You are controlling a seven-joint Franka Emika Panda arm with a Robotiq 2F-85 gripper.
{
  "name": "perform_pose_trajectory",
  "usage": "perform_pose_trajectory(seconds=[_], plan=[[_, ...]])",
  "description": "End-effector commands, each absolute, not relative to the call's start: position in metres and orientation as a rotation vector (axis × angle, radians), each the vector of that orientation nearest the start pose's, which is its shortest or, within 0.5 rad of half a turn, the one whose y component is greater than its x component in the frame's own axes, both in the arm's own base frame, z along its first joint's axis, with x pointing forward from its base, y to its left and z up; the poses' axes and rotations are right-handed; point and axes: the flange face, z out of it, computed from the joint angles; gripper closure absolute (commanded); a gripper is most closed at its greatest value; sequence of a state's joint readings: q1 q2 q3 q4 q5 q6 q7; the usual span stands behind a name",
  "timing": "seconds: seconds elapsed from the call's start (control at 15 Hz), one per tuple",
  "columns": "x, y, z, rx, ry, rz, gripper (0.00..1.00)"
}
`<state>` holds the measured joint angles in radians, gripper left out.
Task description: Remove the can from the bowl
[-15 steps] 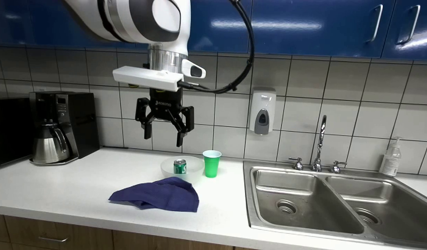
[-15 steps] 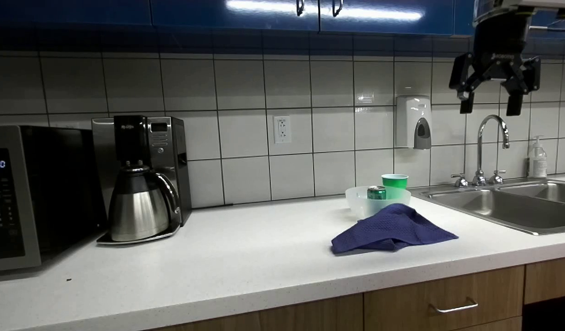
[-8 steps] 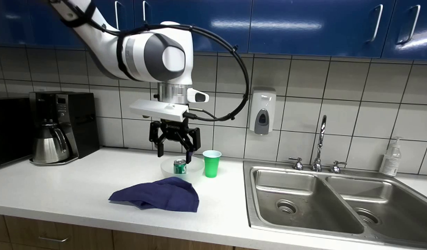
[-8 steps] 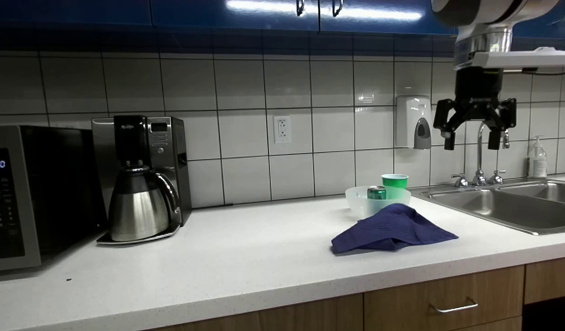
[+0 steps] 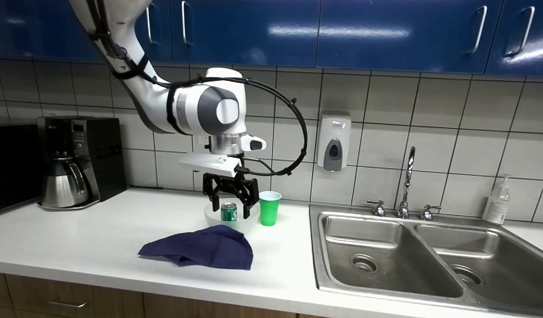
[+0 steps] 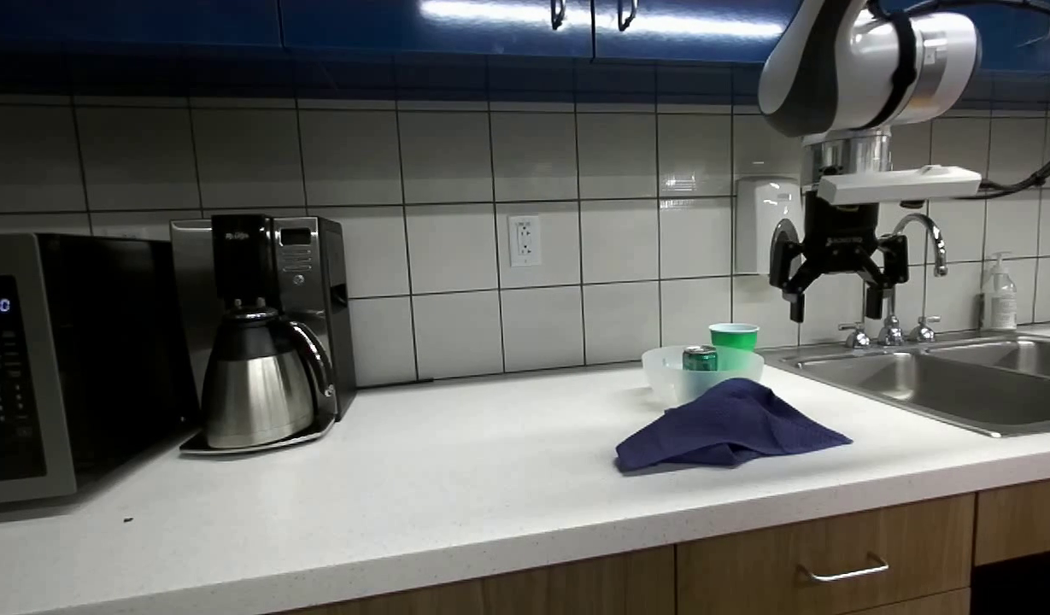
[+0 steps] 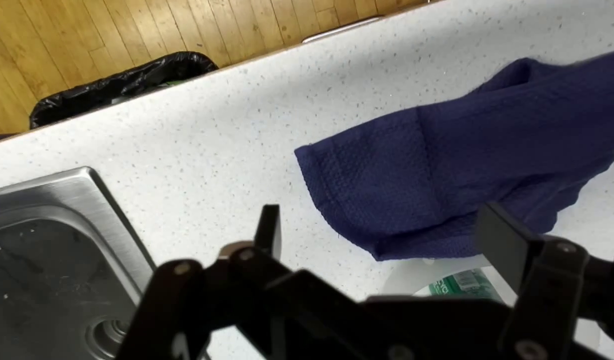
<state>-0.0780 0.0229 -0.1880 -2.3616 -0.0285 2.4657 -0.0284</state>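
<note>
The small green can with a silvery top stands upright in the translucent whitish bowl. Both also show in an exterior view, the can rising near the bowl's rim and the bowl partly behind a towel. My gripper is open and empty; its fingertips appear either side of the can there. In an exterior view the gripper hangs higher than the bowl and to its right. In the wrist view the can and bowl are largely hidden behind the gripper.
A bright green cup stands close beside the bowl. A crumpled navy towel lies in front of it. The steel sink is to the right, with a faucet. A coffee maker stands at the left.
The arm has come down a long way. The open gripper has dropped from high above the counter to bowl height in an exterior view. Can, bowl, cup and towel have not moved.
</note>
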Motion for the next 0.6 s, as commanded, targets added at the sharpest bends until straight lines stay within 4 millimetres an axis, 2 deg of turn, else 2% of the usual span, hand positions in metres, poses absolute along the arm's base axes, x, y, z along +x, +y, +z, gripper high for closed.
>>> perform_pose_trajectory(seconds=[0.0, 0.53], plan=[[0.526, -0.133, 0.32, -3.168, 0.429, -0.141, 0.0], [0.588, -0.123, 0.315, -3.158, 0.563, -0.2, 0.0]])
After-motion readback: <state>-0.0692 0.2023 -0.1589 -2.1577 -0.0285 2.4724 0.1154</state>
